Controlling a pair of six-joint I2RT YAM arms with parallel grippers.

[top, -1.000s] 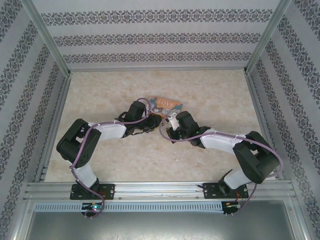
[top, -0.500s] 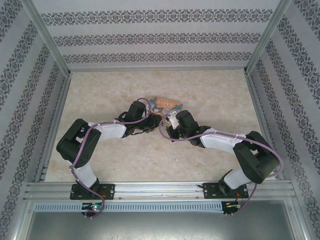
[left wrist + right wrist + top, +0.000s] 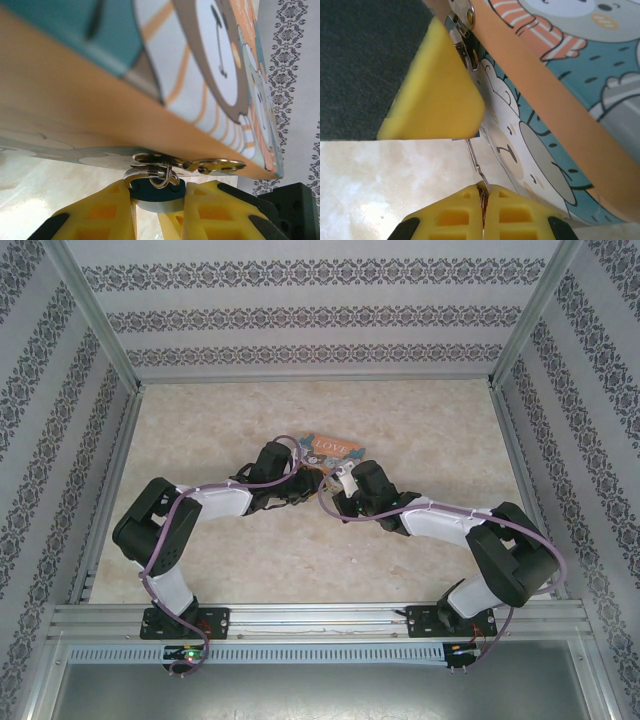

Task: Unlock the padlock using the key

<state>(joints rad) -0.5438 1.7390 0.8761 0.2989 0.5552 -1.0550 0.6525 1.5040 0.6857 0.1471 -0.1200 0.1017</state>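
Largely hidden: dark blue-teal padlock [image 3: 145, 190], silvery shackle [image 3: 163, 178], clamped in left gripper [image 3: 159, 200]; right gripper [image 3: 484, 196] pinches thin silvery key [image 3: 474, 161].

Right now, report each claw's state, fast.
Left claw: closed on the padlock.
Right claw: closed on the key.

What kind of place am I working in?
Probably a robot test booth: metal frame posts, patterned wall panels on three sides, and both arms bolted to the near rail of a marble-look table.

L grip [image 3: 159, 199]: jaws narrow, clamping | R grip [image 3: 484, 199]: jaws pressed tgt
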